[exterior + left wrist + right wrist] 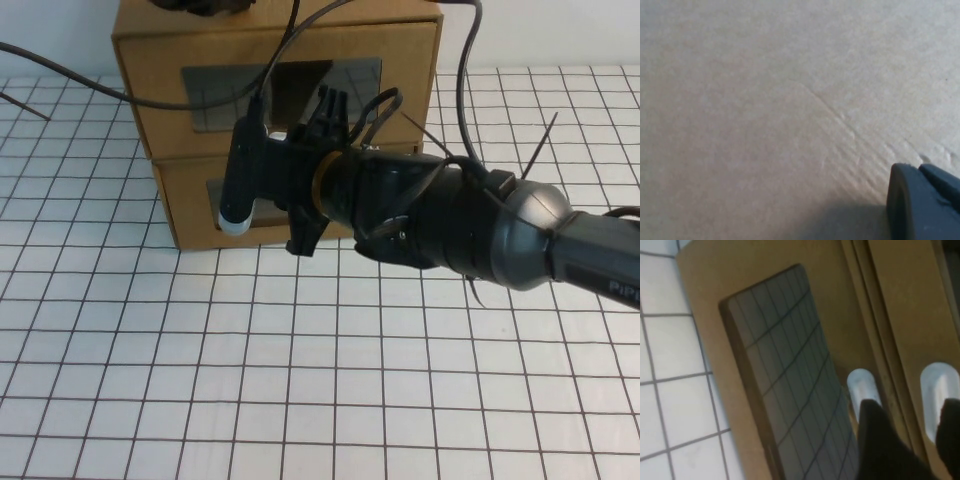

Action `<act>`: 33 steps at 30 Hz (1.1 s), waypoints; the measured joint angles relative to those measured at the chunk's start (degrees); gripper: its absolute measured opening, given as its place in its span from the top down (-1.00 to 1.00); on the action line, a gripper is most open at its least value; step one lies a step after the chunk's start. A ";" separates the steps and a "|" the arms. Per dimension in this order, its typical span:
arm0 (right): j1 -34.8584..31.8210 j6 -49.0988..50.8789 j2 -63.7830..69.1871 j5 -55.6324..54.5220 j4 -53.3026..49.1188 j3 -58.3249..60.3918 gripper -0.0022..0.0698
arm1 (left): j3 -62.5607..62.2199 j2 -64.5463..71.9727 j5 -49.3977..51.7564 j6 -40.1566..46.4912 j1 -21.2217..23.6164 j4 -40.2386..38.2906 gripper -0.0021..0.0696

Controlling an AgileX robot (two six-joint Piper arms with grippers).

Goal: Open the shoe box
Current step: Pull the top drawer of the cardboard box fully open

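Observation:
Two brown cardboard shoe boxes are stacked at the back of the table, the upper box (280, 70) on the lower box (190, 200), each with a dark window in its front. My right gripper (300, 170) is up against their fronts. In the right wrist view the right gripper (910, 407) is open. One fingertip is at a pale finger hole (860, 385), the other at a second finger hole (938, 385), with the seam between the boxes running between them. My left gripper (925, 200) hovers close over plain cardboard (765, 110); both fingertips show, closed together.
The table is a white gridded surface (300, 380) stretching in front of the boxes. Black cables (120, 95) drape over the upper box. A dark shape (205, 5) rests on top of the boxes.

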 joint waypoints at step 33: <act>-0.49 8.81 4.01 1.24 -17.91 -2.89 0.44 | 0.00 0.00 0.49 -0.11 0.00 0.00 0.95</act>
